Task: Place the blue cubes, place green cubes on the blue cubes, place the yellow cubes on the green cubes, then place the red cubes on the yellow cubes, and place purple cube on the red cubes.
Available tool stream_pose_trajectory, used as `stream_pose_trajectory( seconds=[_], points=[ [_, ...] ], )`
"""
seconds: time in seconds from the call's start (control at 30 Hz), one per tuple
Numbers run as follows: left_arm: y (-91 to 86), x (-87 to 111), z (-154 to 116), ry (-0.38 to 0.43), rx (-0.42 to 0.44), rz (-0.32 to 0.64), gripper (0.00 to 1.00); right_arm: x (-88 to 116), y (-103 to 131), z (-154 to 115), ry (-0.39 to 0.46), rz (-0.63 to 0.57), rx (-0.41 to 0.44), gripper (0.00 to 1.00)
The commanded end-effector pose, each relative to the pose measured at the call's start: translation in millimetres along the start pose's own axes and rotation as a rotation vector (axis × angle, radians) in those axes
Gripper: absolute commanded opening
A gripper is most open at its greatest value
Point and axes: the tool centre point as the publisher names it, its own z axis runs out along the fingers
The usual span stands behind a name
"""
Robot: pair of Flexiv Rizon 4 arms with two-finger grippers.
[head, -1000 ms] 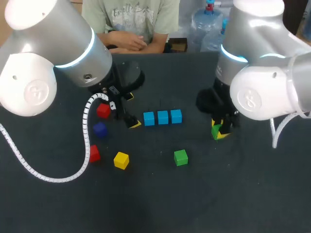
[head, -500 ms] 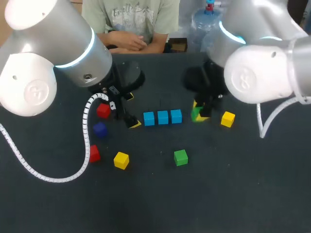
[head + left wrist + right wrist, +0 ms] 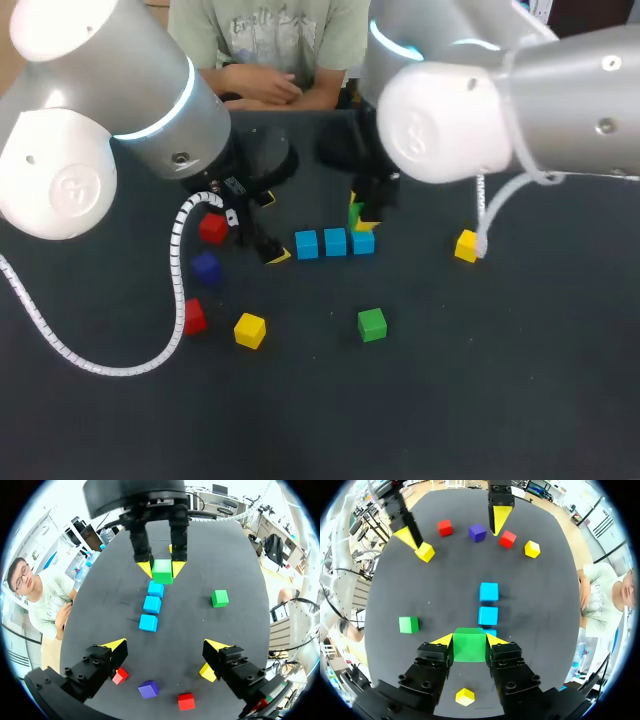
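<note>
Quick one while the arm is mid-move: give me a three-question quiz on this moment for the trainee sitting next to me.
1. True or false: the right gripper is shut on a green cube.
2. How many blue cubes lie in the row? A) two B) three C) four
3. Fill in the blank: the left gripper holds nothing and is ____ (open or shut).

Key: 1 true; 2 B; 3 open.
</note>
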Motion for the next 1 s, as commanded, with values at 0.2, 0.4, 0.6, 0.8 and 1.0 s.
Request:
stream_pose_trajectory(
  seconds=[0.2,0.4,0.6,0.8,1.0],
  points=[
    [0.2,0.7,0,-0.002,0.001,0.001,1.0,-14,-11,6,0.027,0.018,-0.028,0.0],
    [0.2,0.7,0,-0.002,0.001,0.001,1.0,-13,-20,13,0.018,0.021,-0.036,0.0],
    [0.2,0.7,0,-0.002,0.001,0.001,1.0,-9,-27,22,0.01,0.035,-0.05,0.0],
    [0.2,0.7,0,-0.002,0.001,0.001,1.0,-6,-29,32,0.022,0.046,-0.061,0.0],
    [0.2,0.7,0,-0.002,0.001,0.001,1.0,-2,-32,37,0.029,0.061,-0.063,0.0]
  ],
)
